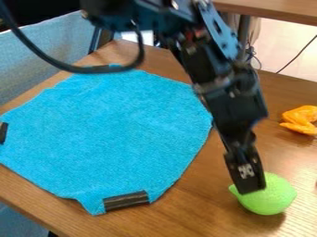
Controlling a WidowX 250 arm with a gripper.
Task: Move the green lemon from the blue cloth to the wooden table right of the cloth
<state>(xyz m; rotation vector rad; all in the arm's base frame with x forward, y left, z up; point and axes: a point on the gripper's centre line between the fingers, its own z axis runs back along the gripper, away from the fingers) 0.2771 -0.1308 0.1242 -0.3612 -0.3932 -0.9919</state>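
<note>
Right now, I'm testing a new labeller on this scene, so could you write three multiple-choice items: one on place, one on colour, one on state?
1. Where is the green lemon-shaped object?
A) In a bowl
B) At the lower end of the black robot arm
C) At the left edge

2. What colour is the bent, glossy object near the right edge?
A) Orange
B) White
C) Purple

3. How does the blue fabric cloth lie?
A) Rolled up
B) Balled up
C) Spread out

B: the arm's end overlaps it in view.
A: its surface is orange.
C: its broad face shows.
</note>
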